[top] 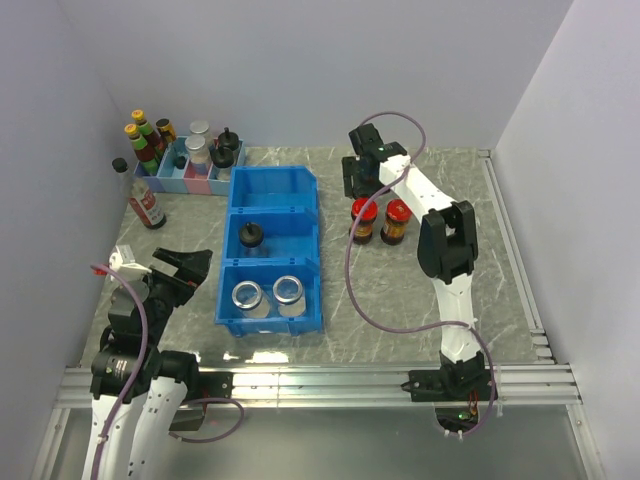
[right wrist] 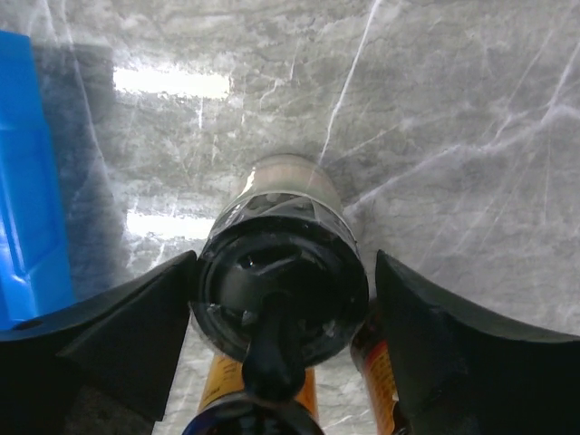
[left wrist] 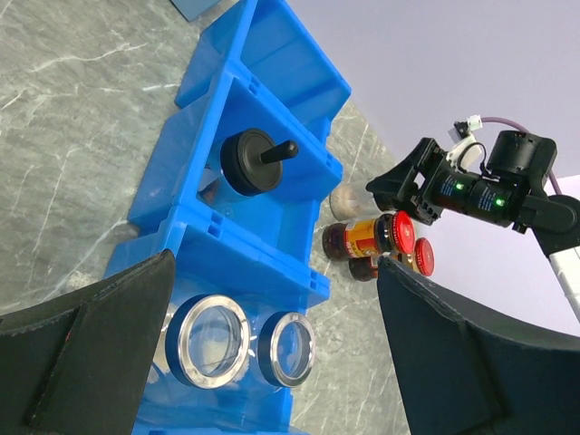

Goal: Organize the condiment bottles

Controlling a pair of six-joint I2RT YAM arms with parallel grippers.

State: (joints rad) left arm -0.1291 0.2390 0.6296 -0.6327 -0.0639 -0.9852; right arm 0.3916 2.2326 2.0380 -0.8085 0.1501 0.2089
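A: Where is the loose black-capped shaker [right wrist: 272, 299] being found?

B: It is being seen upright on the table [top: 480, 250], right of the blue bin [top: 300, 182], with its long axis vertical. It is being straddled from above by the right claw [right wrist: 285, 263], with 1 finger at each side of the cap.

A: Is it being gripped?

B: That cannot be told. The fingers are being shown tight beside the cap, but pressure on it is not being confirmed by any view.

A: What is being crowded around it?

B: The 2 red-lidded jars [top: 362, 222] are being shown just beside it on the near side. A straight lift is therefore being judged safer than a sideways drag.

A: Which way is its place being judged to lie?

B: Leftward. The other shaker [top: 250, 238] is being housed in the bin's middle compartment, with room beside it. The near compartment is being filled by the 2 silver-lidded glass jars [top: 247, 296]. The bin's right wall is being placed between claw and compartment, so it is being judged an edge to be cleared from above.

A: And the left claw [top: 185, 265]?

B: It is being held wide open with nothing in it, near the bin's near left corner and well apart from the shaker. The right arm is being judged the nearer 1.
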